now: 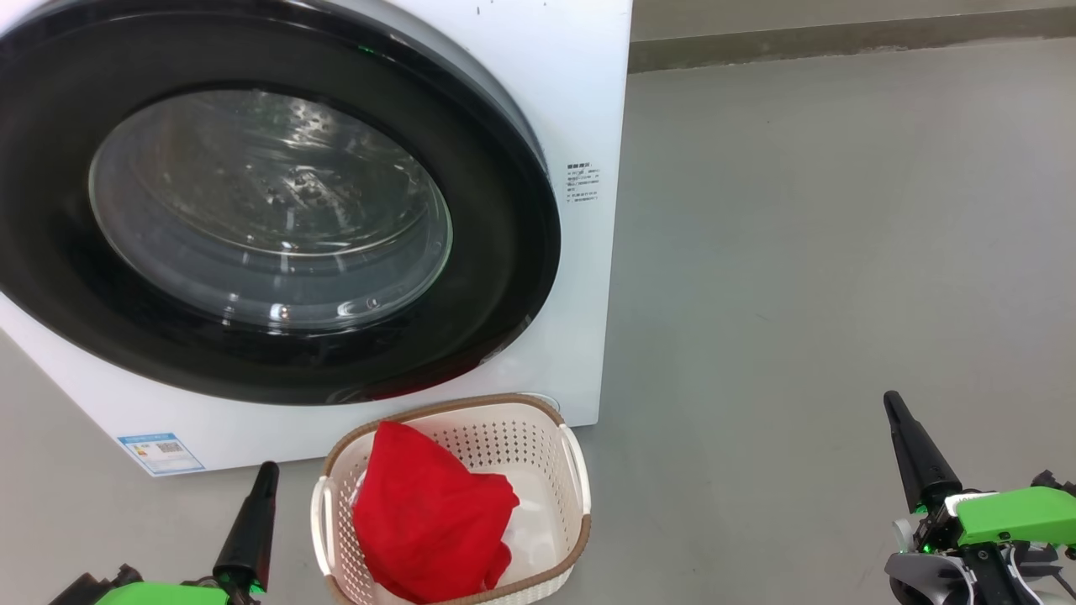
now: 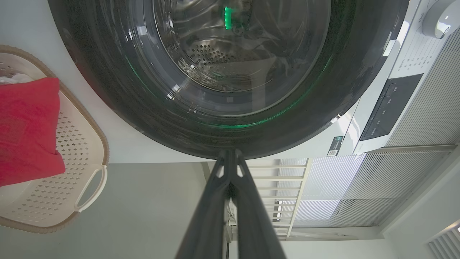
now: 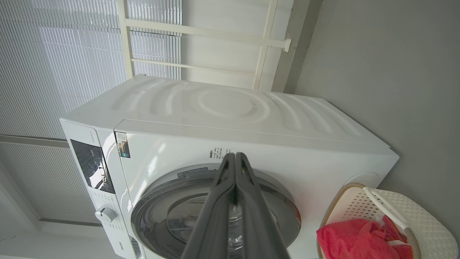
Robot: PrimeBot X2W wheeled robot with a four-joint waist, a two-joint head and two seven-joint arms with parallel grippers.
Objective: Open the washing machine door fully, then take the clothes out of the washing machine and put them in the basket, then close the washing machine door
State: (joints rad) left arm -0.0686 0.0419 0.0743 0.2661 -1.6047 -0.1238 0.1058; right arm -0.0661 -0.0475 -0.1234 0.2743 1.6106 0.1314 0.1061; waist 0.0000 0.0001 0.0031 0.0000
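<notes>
The washing machine door [image 1: 504, 252], black-rimmed with a clear glass bowl, lies flat against the white washing machine [image 1: 580, 101]; the steel drum behind the glass looks bare. The clothes [image 1: 429, 512], red with a white piece beside them, lie in the cream basket [image 1: 471, 405] on the floor below the door. My left gripper [image 1: 267, 470] is shut and empty, low to the left of the basket, pointing at the door's lower rim [image 2: 107, 90]. Far to the right, my right gripper [image 1: 891, 402] is also shut and empty over bare floor.
Grey floor [image 1: 841, 252] stretches to the right of the machine up to a wall base [image 1: 841, 38]. The right wrist view shows the control panel [image 3: 91, 165], a dial [image 3: 104, 214] and white blinds behind the machine.
</notes>
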